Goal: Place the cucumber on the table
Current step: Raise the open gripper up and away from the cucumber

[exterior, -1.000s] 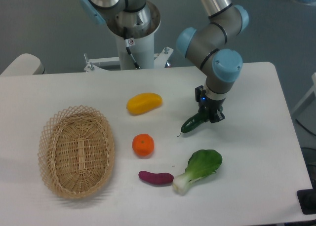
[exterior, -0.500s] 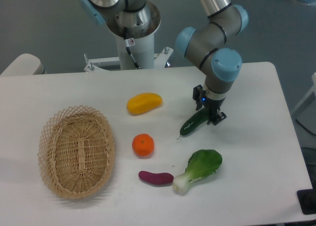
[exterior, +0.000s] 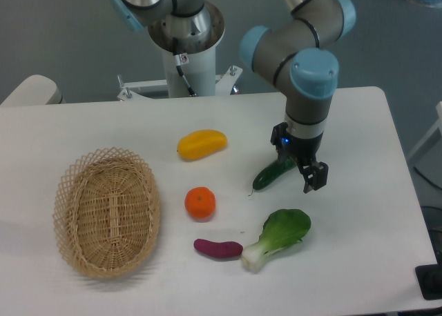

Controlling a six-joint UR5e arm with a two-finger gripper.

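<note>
White table [exterior: 359, 116] carried the cucumber [exterior: 273, 173], lying flat just right of the orange [exterior: 200, 203]. Claw [exterior: 302, 165] had spread open since half a second earlier, releasing it; placement looked done.

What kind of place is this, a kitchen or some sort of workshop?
Most likely a robotics lab, not a kitchen: a robot arm stands at a bare white table, with a cucumber, mango and wicker basket laid out like test pieces.
</note>
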